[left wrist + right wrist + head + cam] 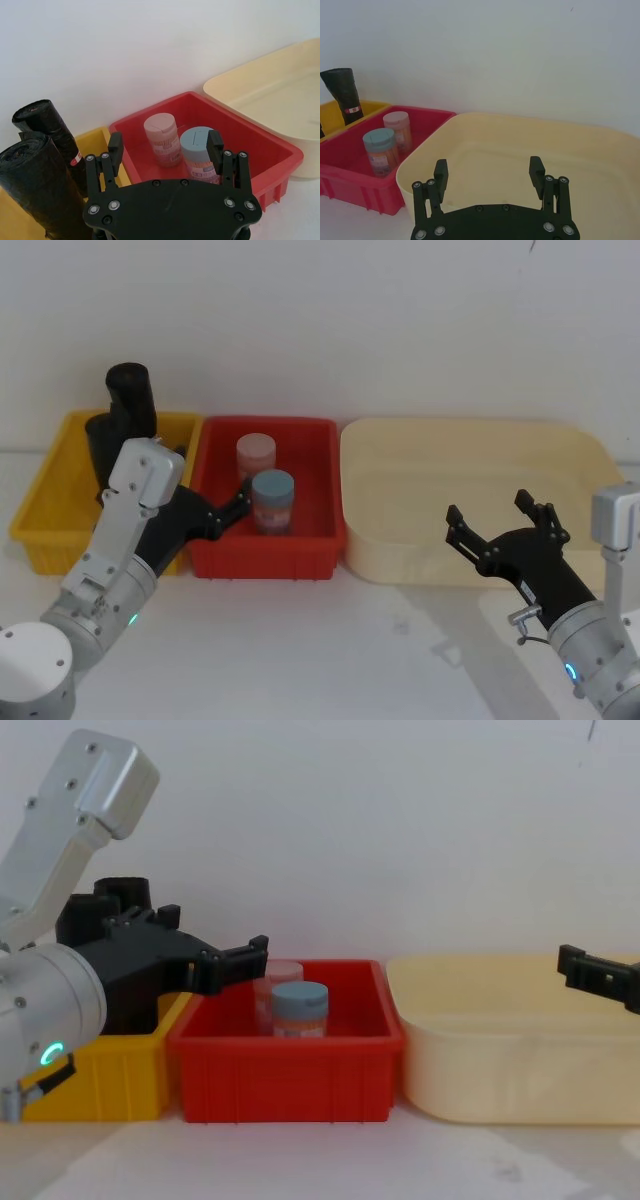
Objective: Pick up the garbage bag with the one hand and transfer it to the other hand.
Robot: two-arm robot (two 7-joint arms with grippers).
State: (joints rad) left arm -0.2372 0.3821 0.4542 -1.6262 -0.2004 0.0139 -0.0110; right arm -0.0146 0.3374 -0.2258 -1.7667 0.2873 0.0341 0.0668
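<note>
Jaws wide apart, empty: left hand (165,144) over red bin (270,150) edge, right hand (489,171) over cream tub (600,150).

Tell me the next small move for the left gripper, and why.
Probably swing the left gripper toward the yellow bin. It is open but sits over the red bin by the two jars, while the plain garbage bag roll stands in the yellow bin, not yet gripped. The right gripper hovers open over the cream tub.
</note>
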